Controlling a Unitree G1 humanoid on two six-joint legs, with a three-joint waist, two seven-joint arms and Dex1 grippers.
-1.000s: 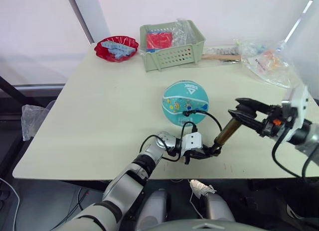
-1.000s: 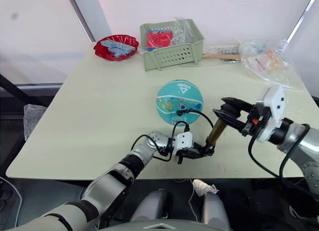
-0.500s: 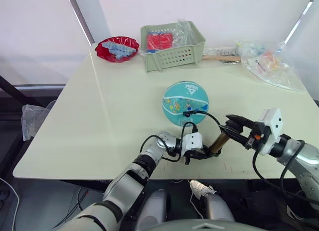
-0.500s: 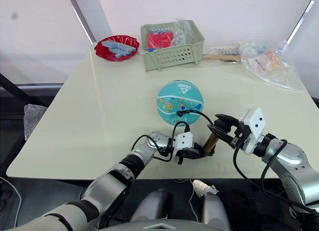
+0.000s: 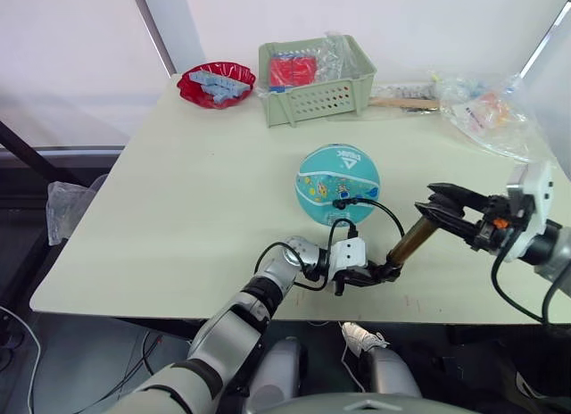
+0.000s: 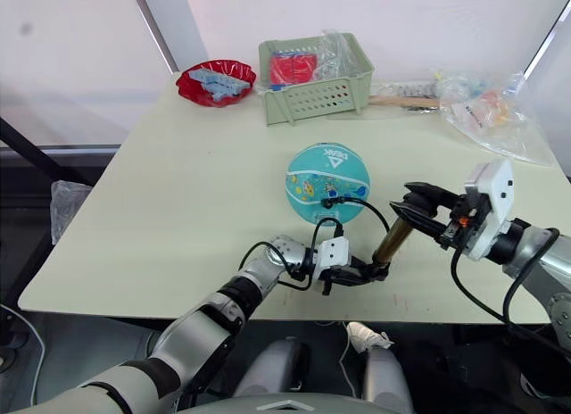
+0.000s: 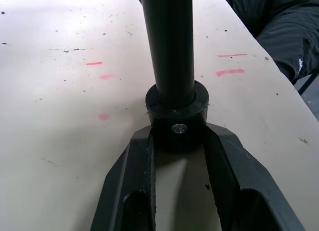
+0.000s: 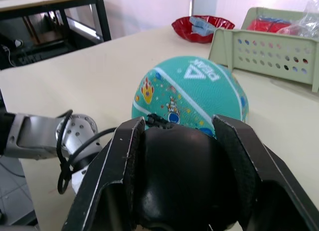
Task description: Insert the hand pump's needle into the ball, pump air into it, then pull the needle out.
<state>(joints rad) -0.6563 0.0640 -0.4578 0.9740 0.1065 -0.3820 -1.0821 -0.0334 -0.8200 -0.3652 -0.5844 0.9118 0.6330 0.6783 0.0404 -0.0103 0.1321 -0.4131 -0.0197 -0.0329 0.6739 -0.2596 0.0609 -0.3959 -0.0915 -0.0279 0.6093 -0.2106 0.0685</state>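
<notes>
It looks like a robot test lab: a plain beige table (image 5: 196, 191) marked with red tape ticks, a green basket (image 5: 314, 91) and a red bowl (image 5: 215, 82) of props, white walls.

Tilted hand pump (image 5: 409, 244) hosed to ball (image 5: 337, 183)

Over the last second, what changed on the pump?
The right gripper pushed the handle in, then drew it back out; the bronze hand pump shows long again. The left gripper stays clamped on the pump's base. The ball is unmoved, hose attached.
</notes>
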